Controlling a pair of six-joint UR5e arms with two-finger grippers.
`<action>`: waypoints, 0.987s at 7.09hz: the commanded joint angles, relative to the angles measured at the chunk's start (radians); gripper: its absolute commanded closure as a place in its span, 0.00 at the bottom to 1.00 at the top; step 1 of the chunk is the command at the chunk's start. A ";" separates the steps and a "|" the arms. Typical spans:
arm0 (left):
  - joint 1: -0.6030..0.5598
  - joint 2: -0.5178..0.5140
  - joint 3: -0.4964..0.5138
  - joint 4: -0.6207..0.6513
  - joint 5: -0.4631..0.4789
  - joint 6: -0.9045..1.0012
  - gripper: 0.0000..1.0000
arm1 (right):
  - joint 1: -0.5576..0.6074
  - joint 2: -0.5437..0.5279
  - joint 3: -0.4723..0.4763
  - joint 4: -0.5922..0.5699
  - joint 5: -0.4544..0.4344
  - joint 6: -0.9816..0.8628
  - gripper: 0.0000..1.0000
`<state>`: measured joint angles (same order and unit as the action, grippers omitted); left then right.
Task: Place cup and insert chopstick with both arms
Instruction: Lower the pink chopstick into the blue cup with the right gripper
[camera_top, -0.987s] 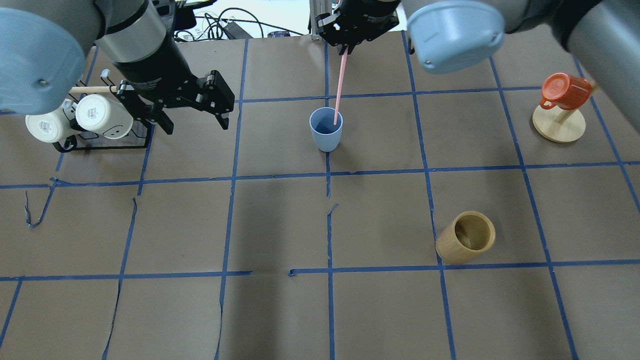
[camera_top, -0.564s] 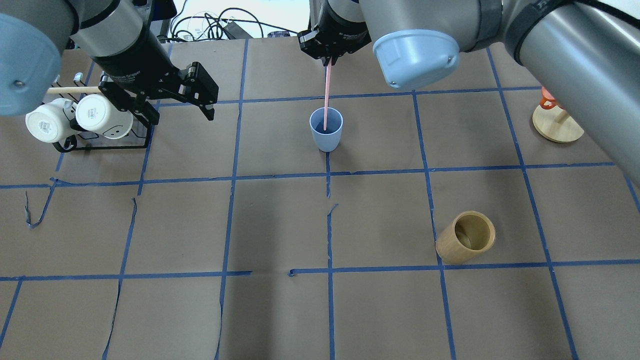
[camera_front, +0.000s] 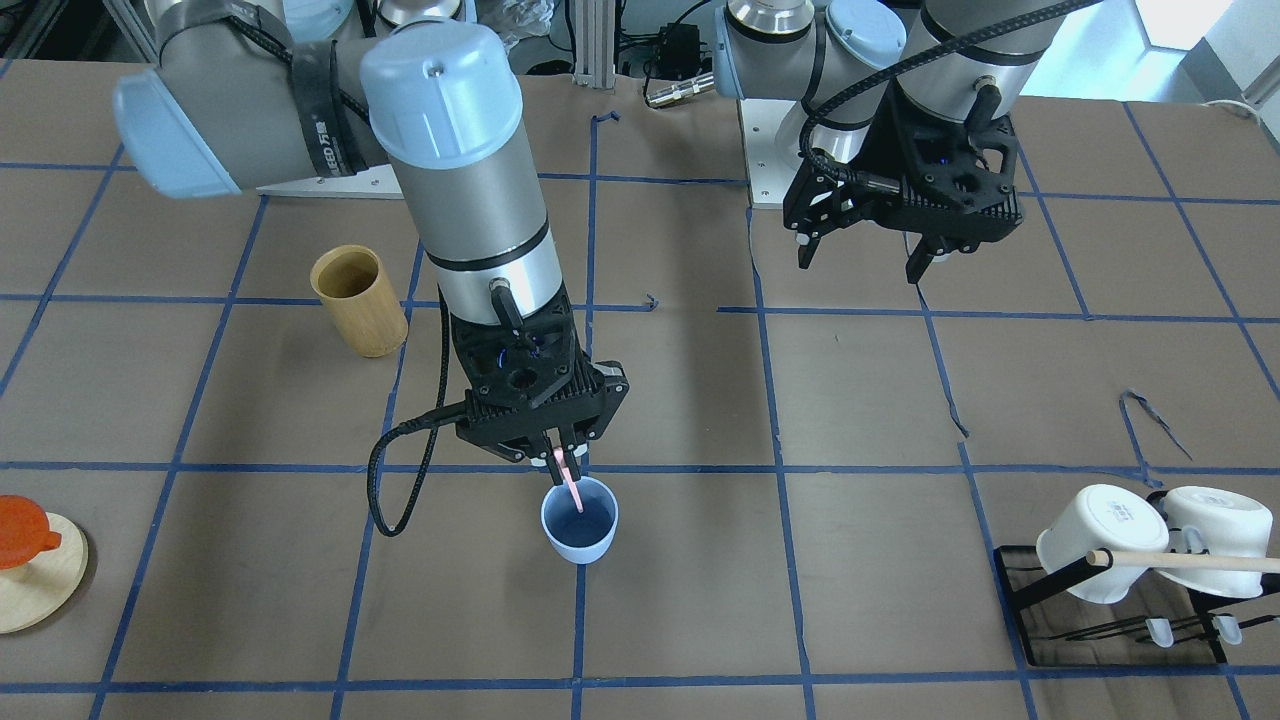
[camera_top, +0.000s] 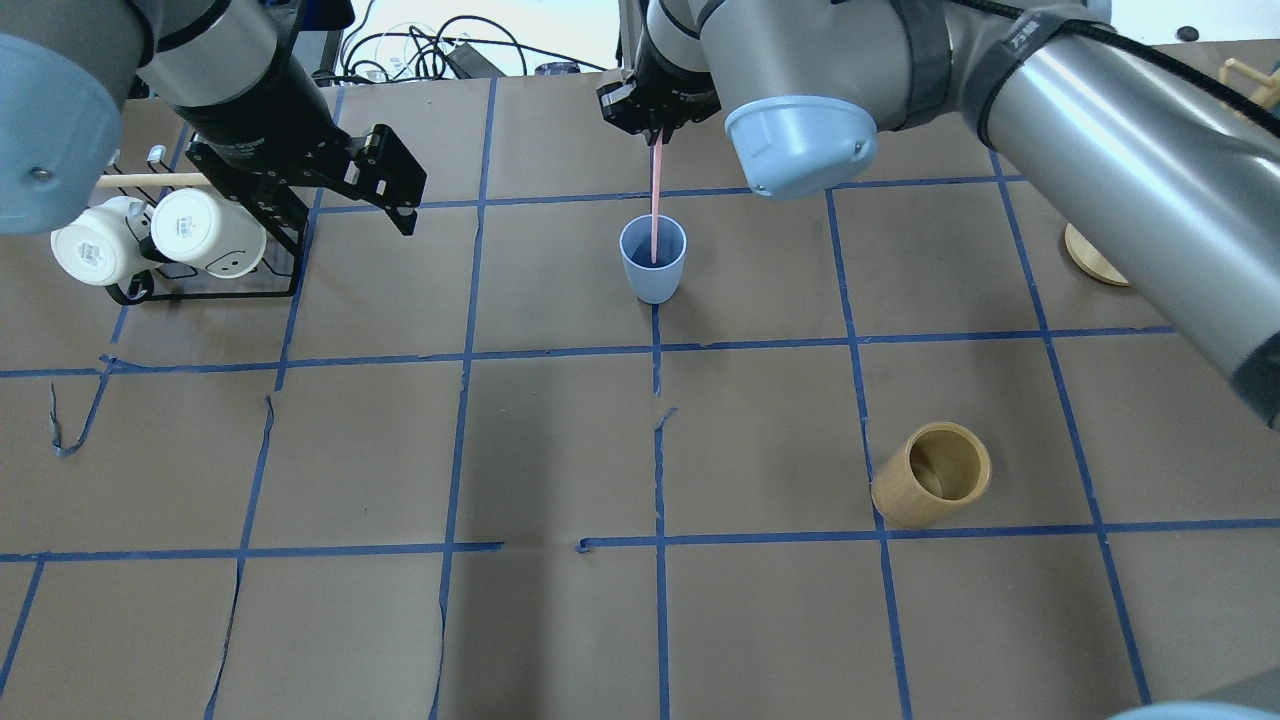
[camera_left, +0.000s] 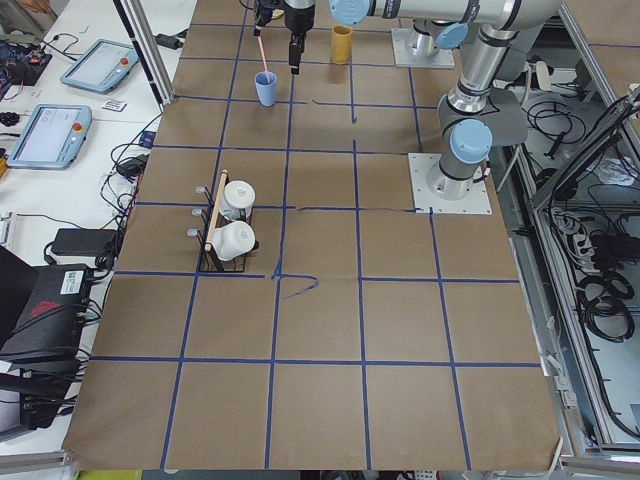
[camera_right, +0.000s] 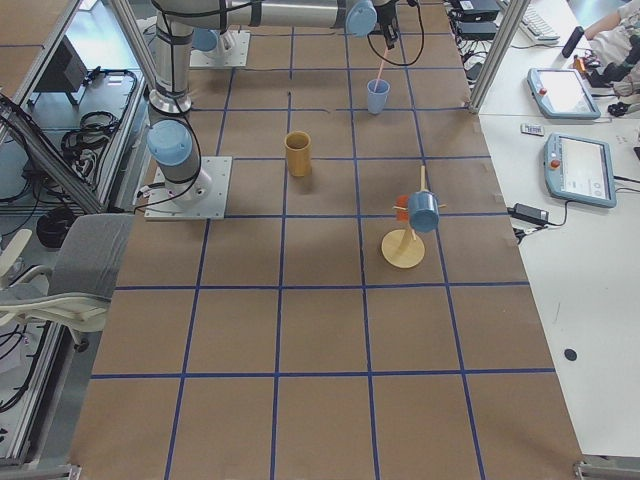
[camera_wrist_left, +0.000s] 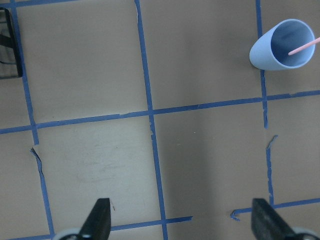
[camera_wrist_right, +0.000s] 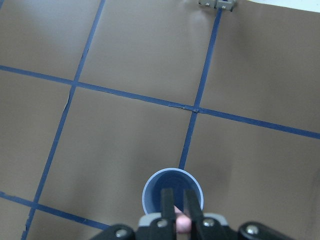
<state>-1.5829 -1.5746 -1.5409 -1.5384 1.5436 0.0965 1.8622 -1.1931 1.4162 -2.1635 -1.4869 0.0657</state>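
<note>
The pale blue cup (camera_top: 652, 262) stands upright on the brown table, also in the front view (camera_front: 580, 522) and the left wrist view (camera_wrist_left: 282, 46). My right gripper (camera_top: 657, 128) is right above it, shut on the top of a pink chopstick (camera_top: 655, 200). The stick hangs almost upright with its lower end inside the cup (camera_wrist_right: 172, 192). The front view shows the right gripper (camera_front: 563, 462) well above the cup's rim. My left gripper (camera_top: 350, 208) is open and empty, well to the left of the cup, and also shows in the front view (camera_front: 860, 268).
A tan bamboo cylinder (camera_top: 935, 478) stands at the near right. A black rack with two white mugs (camera_top: 160, 238) and a wooden rod is at the far left, beside the left arm. A wooden stand (camera_front: 30, 575) with an orange mug is at the far right.
The right gripper has moved left with the chopstick, which now hangs more upright in the cup. The left arm has drawn back and left, away from the cup.
</note>
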 joint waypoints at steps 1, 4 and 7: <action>0.001 0.005 0.004 -0.038 0.004 -0.085 0.00 | 0.000 0.012 0.046 -0.028 -0.003 -0.010 1.00; 0.003 0.005 0.004 -0.040 0.000 -0.086 0.00 | 0.000 0.020 0.076 -0.062 -0.003 0.000 0.88; 0.003 0.007 0.002 -0.040 0.000 -0.086 0.00 | 0.000 0.009 0.052 -0.064 0.008 0.028 0.28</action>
<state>-1.5800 -1.5683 -1.5372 -1.5785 1.5433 0.0108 1.8622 -1.1782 1.4836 -2.2277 -1.4872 0.0745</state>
